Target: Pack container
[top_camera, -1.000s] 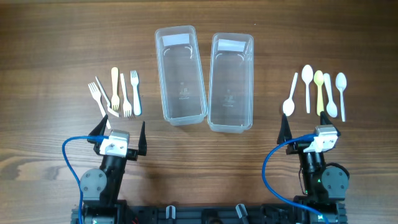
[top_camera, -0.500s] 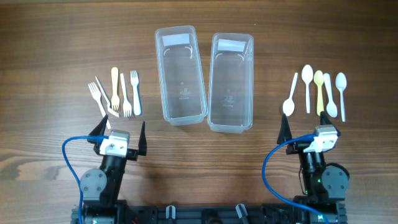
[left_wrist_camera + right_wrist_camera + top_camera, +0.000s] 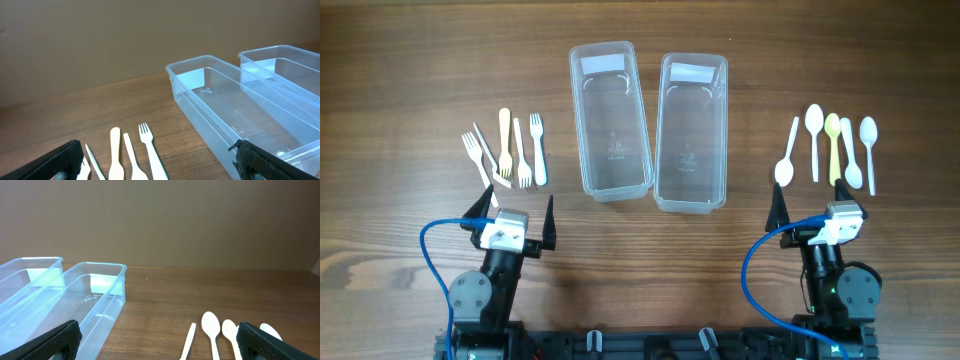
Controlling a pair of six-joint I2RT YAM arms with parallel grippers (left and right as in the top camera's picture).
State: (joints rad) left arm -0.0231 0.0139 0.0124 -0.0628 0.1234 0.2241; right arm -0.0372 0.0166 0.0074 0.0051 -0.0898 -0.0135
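Two clear plastic containers stand side by side at the table's middle back, the left container [image 3: 610, 120] and the right container [image 3: 692, 132], both empty. Several plastic forks [image 3: 505, 148] lie in a row left of them; they also show in the left wrist view [image 3: 135, 155]. Several plastic spoons [image 3: 828, 148] lie right of them and show in the right wrist view [image 3: 212, 330]. My left gripper [image 3: 512, 210] is open and empty, just short of the forks. My right gripper [image 3: 817, 205] is open and empty, just short of the spoons.
The wooden table [image 3: 410, 90] runs bare to the left and right edges. Blue cables [image 3: 430, 250] loop beside each arm base at the front edge. A brown wall [image 3: 100, 40] stands behind the table.
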